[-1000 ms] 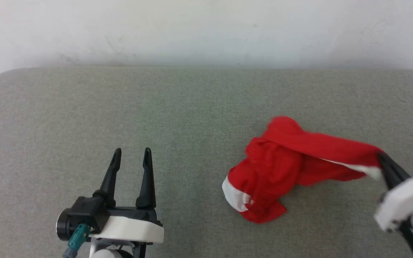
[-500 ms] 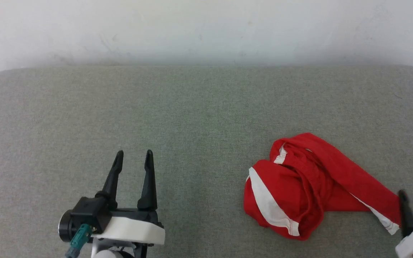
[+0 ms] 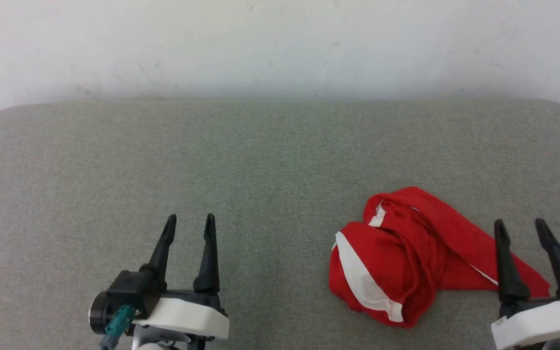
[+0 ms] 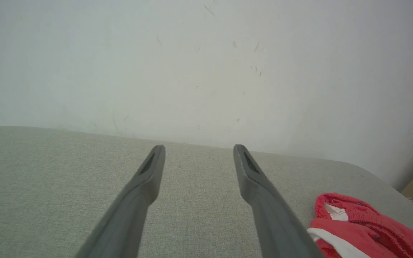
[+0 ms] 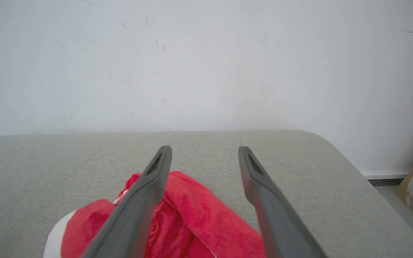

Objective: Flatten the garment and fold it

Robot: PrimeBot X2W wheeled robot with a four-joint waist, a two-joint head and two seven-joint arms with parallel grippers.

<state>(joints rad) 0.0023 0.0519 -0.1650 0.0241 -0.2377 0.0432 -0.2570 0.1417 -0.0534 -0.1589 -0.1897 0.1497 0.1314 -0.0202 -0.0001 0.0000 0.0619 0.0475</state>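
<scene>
The red thin-fabric shorts with wide white side stripes point(image 3: 396, 262) lie crumpled in a heap on the grey fabric-covered table point(image 3: 260, 160), right of centre and towards the near edge. One white stripe curves across the heap's left side, and a narrow red tail trails off to the right. The right pincer point(image 3: 519, 223) sits over that tail with its two long dark fingers spread wide and pointing at the pale wall point(image 3: 280, 43). It is holding nothing, and in its wrist view the red cloth lies below the fingers. Neither finger touches the fabric. Over on the left, the left pincer point(image 3: 190, 218) hovers above bare table, well apart from the shorts, jaws wide and empty.
</scene>
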